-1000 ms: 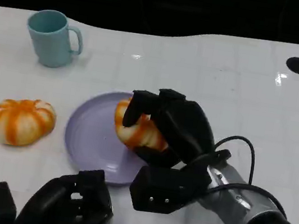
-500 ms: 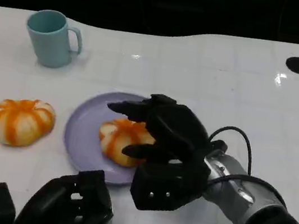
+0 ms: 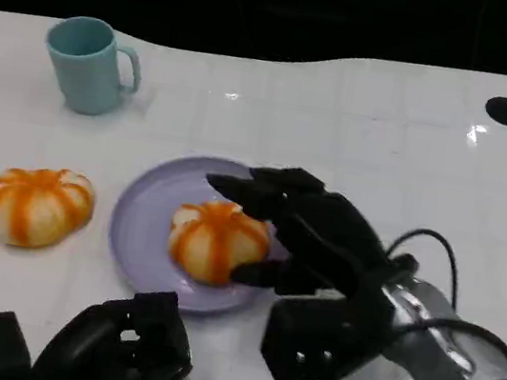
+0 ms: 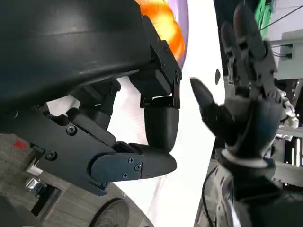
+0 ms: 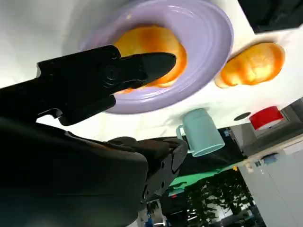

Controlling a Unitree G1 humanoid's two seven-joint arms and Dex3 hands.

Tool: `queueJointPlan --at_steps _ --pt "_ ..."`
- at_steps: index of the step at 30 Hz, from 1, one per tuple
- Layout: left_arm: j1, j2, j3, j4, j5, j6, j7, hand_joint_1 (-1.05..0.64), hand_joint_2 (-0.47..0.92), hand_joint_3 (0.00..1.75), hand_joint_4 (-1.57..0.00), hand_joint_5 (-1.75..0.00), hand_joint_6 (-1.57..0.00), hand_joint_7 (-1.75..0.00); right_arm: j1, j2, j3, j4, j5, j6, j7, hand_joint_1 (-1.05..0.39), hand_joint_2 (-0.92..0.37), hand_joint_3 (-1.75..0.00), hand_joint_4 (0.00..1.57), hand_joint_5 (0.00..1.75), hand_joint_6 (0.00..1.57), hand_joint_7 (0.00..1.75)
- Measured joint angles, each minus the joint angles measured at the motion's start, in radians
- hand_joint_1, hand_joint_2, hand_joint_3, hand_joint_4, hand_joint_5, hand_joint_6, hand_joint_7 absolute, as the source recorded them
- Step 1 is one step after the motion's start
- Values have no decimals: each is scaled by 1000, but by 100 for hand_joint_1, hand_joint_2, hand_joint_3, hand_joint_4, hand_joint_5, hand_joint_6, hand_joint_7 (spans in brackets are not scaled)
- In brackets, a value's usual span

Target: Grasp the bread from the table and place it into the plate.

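Bread sits inside plate; right hand beside it, fingers apart, holding nothing

The right hand covered the plate's near-right rim and the bread's right edge; the left hand was cut off by the head view's lower edge.

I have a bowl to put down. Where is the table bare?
Bare: the stretch from the mug across to the black dot, behind the plate. Crowded: the near edge, with both hands, right and left.
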Motion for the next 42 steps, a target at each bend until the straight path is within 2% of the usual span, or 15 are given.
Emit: queueJointPlan --at_steps 8,11,15,17,18,19,21,22,24,27,32,42 --pt "-5 0 5 3 -9 3 0 -53 65 67 -79 -175 -76 -141 99 -96 -42 -86 11 -116 -59 -51 -92 -10 20 44 38 7" --pt "-6 0 4 3 -7 3 0 -54 66 67 -78 -175 -76 -142 130 -115 -62 -109 11 -148 -87 -41 -91 -5 31 51 50 10" --pt "-6 0 4 3 -6 3 0 -54 65 67 -77 -175 -76 -143 171 -138 -94 -146 14 -183 -128 -27 -91 -4 55 82 77 21" --pt "-6 0 4 3 -6 4 0 -54 65 67 -77 -175 -76 -143 195 -146 -115 -161 15 -205 -158 -24 -91 -7 61 97 84 26" --pt "-6 0 4 3 -6 4 0 -53 65 67 -77 -175 -76 -143 204 -150 -122 -168 15 -213 -170 -22 -91 -8 61 115 84 36" --pt "-6 0 4 3 -6 4 0 -53 65 67 -77 -175 -76 -143 215 -153 -132 -173 18 -224 -180 -21 -90 -12 58 131 76 59" --pt "-6 -1 4 2 -6 5 0 -53 65 67 -78 -175 -76 -144 235 -157 -151 -183 27 -237 -190 -20 -88 -17 58 146 68 82" --pt "-6 -1 4 2 -6 5 0 -53 66 67 -78 -175 -76 -144 244 -160 -158 -189 33 -241 -191 -18 -81 -31 60 154 66 95" --pt "-7 -1 4 2 -6 5 0 -53 66 67 -78 -175 -75 -144 270 -168 -173 -210 43 -247 -191 -16 -61 -68 62 162 65 106" --pt "-7 -1 3 2 -6 6 0 -53 66 67 -79 -175 -75 -144 303 -184 -196 -236 50 -260 -191 -14 -53 -86 63 167 64 116" --pt "-8 -1 4 2 -6 6 0 -54 67 66 -78 -175 -75 -143 348 -202 -227 -261 63 -283 -191 -13 -49 -98 69 168 61 128" --pt "-12 -1 4 3 -5 6 0 -53 67 63 -80 -175 -76 -141 455 -231 -275 -323 88 -275 -163 -16 -55 -94 82 174 58 140"
